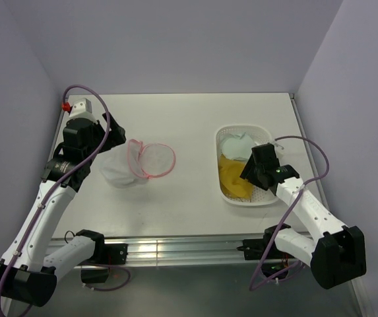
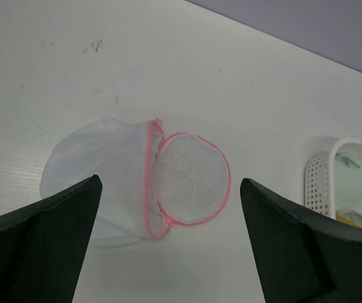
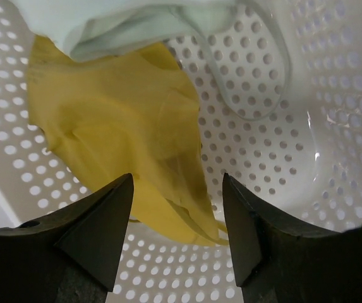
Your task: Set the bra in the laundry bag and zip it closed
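The mustard-yellow bra (image 3: 124, 132) lies in the white perforated basket (image 1: 266, 195), partly under a pale mint garment (image 3: 124, 28). My right gripper (image 3: 177, 208) is down inside the basket with its jaws open on either side of the bra's lower edge, not closed on it. In the top view the bra (image 1: 231, 178) shows left of the right gripper (image 1: 253, 173). The laundry bag (image 1: 132, 164), white mesh with a pink zipper rim, lies on the table with its round mouth (image 2: 190, 180) open. My left gripper (image 2: 168, 252) hovers well above and short of it, wide open and empty.
The basket (image 2: 323, 180) sits right of the bag with a stretch of bare white table (image 1: 195, 198) between them. Grey walls close in the table on the left, back and right. A metal rail (image 1: 175, 249) runs along the near edge.
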Available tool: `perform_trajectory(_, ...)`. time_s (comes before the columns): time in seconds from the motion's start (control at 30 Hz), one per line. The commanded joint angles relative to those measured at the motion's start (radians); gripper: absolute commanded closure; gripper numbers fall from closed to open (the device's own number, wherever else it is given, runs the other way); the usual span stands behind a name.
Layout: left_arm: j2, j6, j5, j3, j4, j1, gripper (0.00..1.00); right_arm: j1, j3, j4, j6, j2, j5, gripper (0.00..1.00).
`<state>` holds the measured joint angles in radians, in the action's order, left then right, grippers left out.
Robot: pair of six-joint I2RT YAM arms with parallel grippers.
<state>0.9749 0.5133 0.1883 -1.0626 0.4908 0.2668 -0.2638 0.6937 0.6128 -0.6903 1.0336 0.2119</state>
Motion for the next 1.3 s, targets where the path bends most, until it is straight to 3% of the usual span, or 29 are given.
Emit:
perform_trajectory(0.0, -0.010, -0.006, -0.006, -0.014, -0.026, -0.003, 0.01, 0.006, -0.039, -0.056, -0.014, 0.005, -0.040, 0.35)
perform_trajectory(0.27, -0.008, -0.006, -0.004, -0.014, -0.026, -0.003, 0.01, 0.006, -0.043, -0.111, -0.025, 0.013, -0.065, 0.53)
perform_trajectory(0.33, -0.007, -0.006, -0.004, -0.014, -0.023, -0.003, 0.01, 0.006, -0.034, -0.105, -0.022, 0.003, -0.062, 0.69)
perform_trajectory(0.37, -0.007, -0.006, -0.003, -0.014, -0.024, -0.003, 0.01, 0.006, -0.020, -0.091, -0.018, -0.001, -0.051, 0.82)
perform_trajectory(0.5, -0.007, -0.007, 0.000, -0.013, -0.024, -0.003, 0.01, 0.008, 0.027, -0.041, -0.003, -0.035, -0.029, 0.99)
perform_trajectory(0.97, -0.005, -0.004, 0.000, -0.013, -0.026, -0.003, 0.01, 0.047, 0.384, 0.136, 0.081, -0.133, 0.032, 1.00)
perform_trajectory(1.27, 0.004, -0.002, -0.004, -0.014, -0.024, -0.003, 0.01, 0.014, 0.638, 0.116, 0.080, -0.072, -0.129, 1.00)
